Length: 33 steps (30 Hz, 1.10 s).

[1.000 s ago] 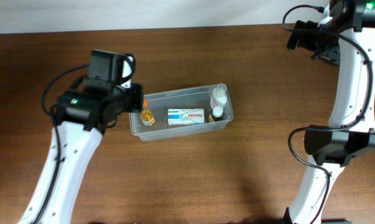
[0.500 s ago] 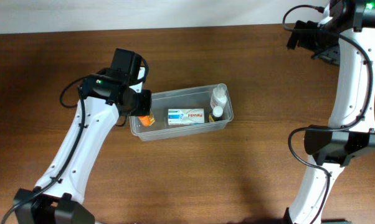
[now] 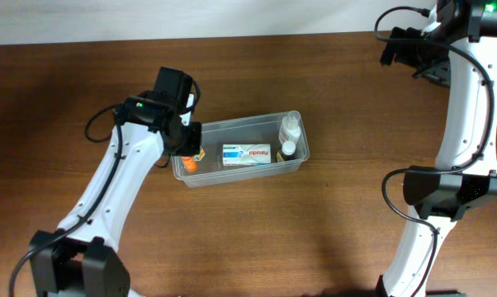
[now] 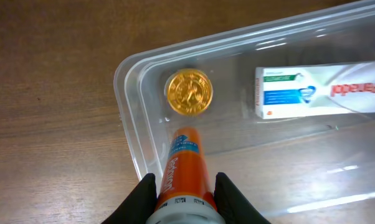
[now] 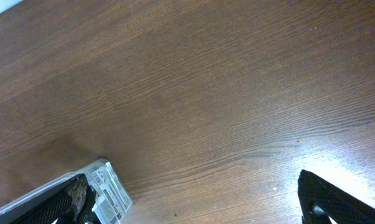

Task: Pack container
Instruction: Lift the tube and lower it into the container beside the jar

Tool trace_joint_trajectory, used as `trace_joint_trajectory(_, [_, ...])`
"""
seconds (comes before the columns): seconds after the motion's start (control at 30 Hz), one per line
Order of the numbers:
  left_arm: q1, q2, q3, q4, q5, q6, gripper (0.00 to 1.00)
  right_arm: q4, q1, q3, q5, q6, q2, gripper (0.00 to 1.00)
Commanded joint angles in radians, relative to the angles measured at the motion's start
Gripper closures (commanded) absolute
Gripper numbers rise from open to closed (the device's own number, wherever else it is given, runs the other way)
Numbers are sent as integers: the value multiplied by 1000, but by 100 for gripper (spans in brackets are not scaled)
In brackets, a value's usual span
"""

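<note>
The container (image 3: 240, 153) is a clear shallow tub in the middle of the table. My left gripper (image 4: 184, 194) is shut on an orange tube (image 4: 186, 163), which points down into the tub's left end (image 4: 126, 93). Just beyond the tube's tip, a gold-lidded jar (image 4: 189, 93) stands on the tub floor. A white-and-blue box (image 3: 247, 153) lies in the middle, and two small white bottles (image 3: 289, 130) stand at the right end. In the overhead view the left gripper (image 3: 185, 150) covers the jar. My right gripper (image 3: 407, 51) is open and empty, far back right.
The right wrist view shows only bare brown wood between the wide-apart fingers (image 5: 334, 198), with a corner of the clear tub by the left one. A pale wall strip (image 3: 174, 18) runs along the table's far edge.
My left gripper has lowered the orange tube toward the tub's left end, where it now covers the gold-lidded jar from above. The right arm has not moved.
</note>
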Motion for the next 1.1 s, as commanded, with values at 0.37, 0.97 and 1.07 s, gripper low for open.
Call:
trace_joint_trajectory(0.37, [-14,14,-36,74,-23,12,77,-5,-1,0,9,2,1,2])
trace_joint_trajectory(0.97, [-41,23,-133,137,-40,12,76,-5,-1,0,9,2,1,2])
trace_joint_trajectory(1.07, [-41,24,-136,137,-53,12,76,-5,-1,0,9,2,1,2])
